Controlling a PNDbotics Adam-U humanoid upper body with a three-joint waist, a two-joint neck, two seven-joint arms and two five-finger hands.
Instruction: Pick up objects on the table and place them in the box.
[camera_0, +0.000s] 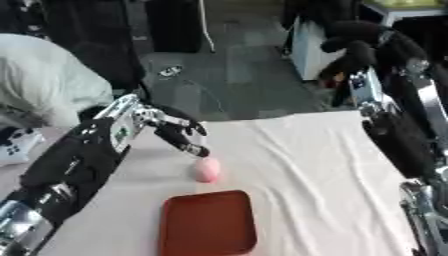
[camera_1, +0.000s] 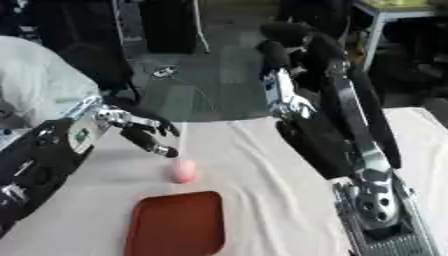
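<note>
A small pink rounded object (camera_0: 206, 170) lies on the white-clothed table (camera_0: 306, 165), just beyond a shallow red-brown box (camera_0: 207, 222) near the front edge. My left hand (camera_0: 175, 131) hovers just up and left of the pink object, open, its dark fingers pointing down toward it without touching. It holds nothing. My right arm is raised high at the right, with its hand (camera_0: 352, 47) up over the table's far edge; its shape there is dark and unclear.
The table's far edge (camera_0: 262, 119) runs across the middle, with grey floor behind it. A white cabinet (camera_0: 306, 50) stands at the back right. A bulky white shape (camera_0: 39, 75) sits off the table's left side. Bare cloth stretches right of the box.
</note>
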